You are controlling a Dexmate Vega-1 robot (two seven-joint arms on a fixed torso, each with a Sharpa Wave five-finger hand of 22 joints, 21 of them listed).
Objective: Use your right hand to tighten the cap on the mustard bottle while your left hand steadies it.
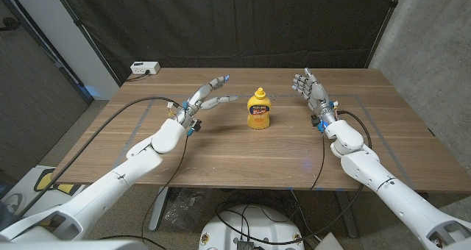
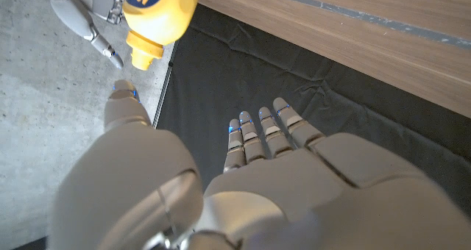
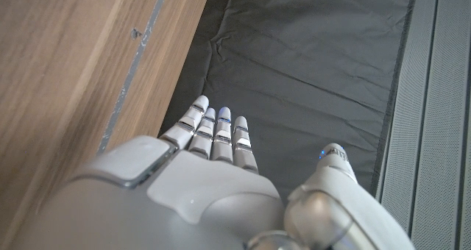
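A yellow mustard bottle point(image 1: 258, 109) with a yellow cap stands upright near the middle of the wooden table point(image 1: 243, 151). My left hand point(image 1: 208, 95) hovers to the bottle's left, fingers spread and reaching toward it with a gap between. My right hand point(image 1: 310, 89) is raised to the bottle's right, fingers apart and holding nothing. In the left wrist view the bottle point(image 2: 157, 17) shows beyond my left hand point(image 2: 243, 184), with the right hand point(image 2: 87, 15) beside it. The right wrist view shows my right hand point(image 3: 213, 176) against the table and the dark curtain.
A white power strip point(image 1: 144, 68) lies at the table's far left corner. Black cables point(image 1: 140, 106) run along both arms onto the table. A dark curtain point(image 1: 235, 22) hangs behind the table. Faint tape lines point(image 1: 368, 103) mark the tabletop.
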